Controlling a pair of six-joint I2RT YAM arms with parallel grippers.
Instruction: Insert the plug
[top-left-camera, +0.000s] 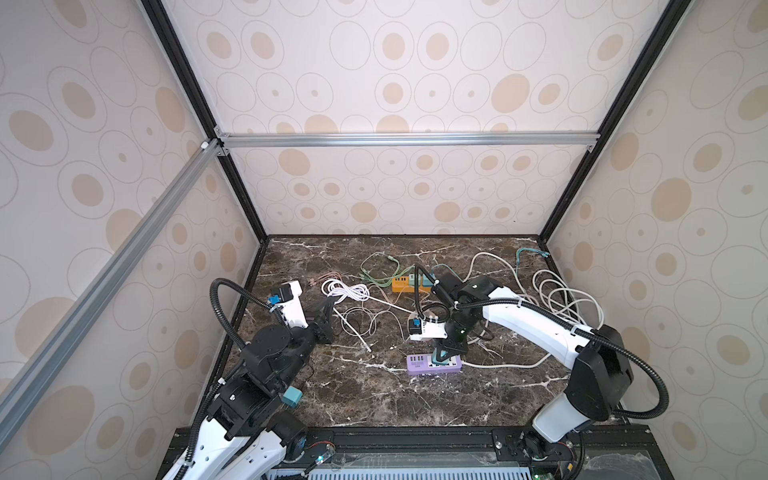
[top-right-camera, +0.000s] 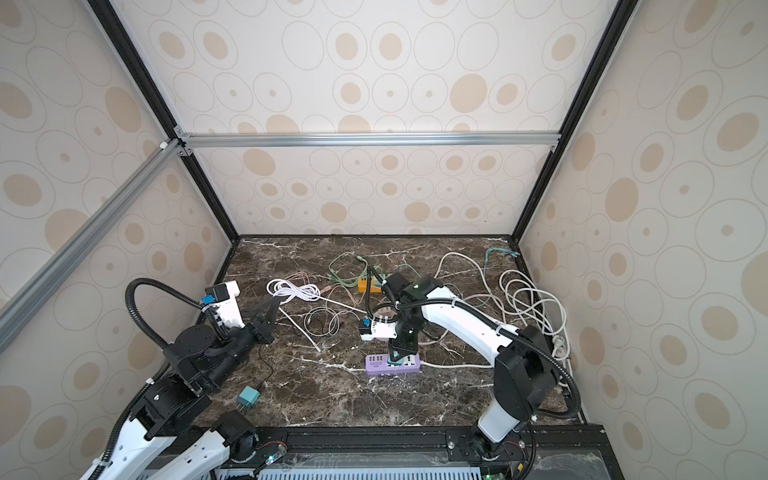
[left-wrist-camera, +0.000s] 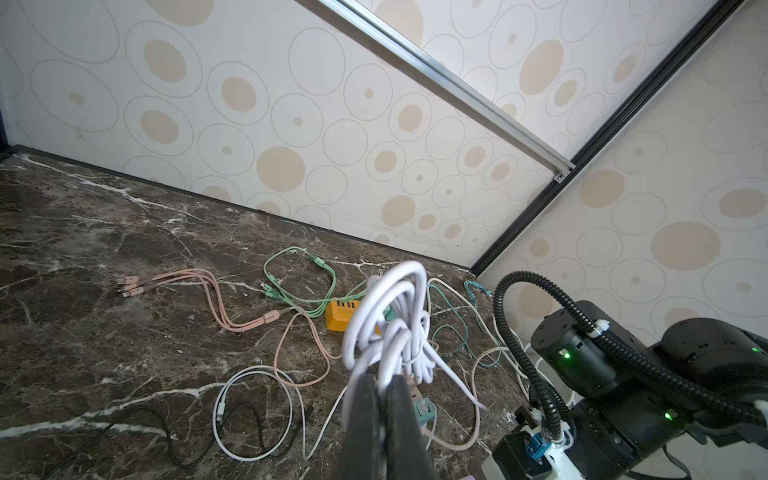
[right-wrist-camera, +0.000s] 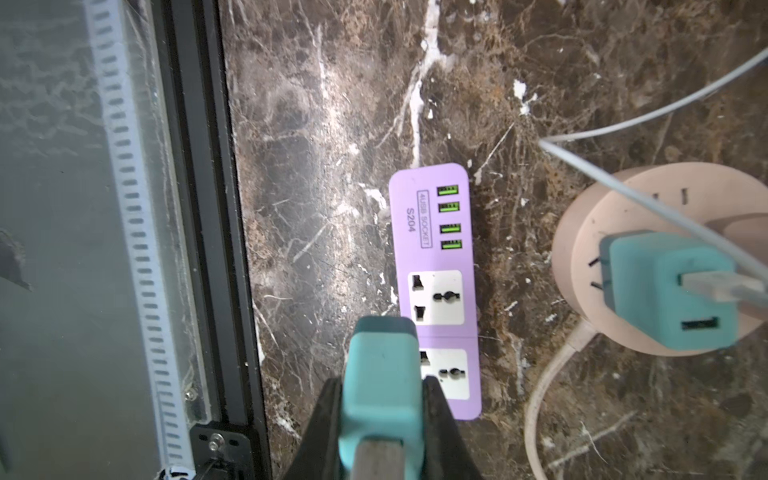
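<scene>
While R tool (right-wrist-camera: 382, 386) clamps boxy teal plug (right-wrist-camera: 380, 353) at lilac strip (right-wrist-camera: 432, 232), L tool (left-wrist-camera: 380, 378) pinches looped white cord (left-wrist-camera: 390, 316)

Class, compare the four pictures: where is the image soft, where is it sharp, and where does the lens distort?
In both top views: even, soft light; the wide lens splays the upright frame posts outward. Left wrist: near white cable blurred, marble table sharp. Right wrist: teal plug soft, purple strip lettering crisp.

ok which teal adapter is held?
The teal adapter in the right end effector, over the purple strip. One sits in the pink round socket; one lies loose.
</scene>
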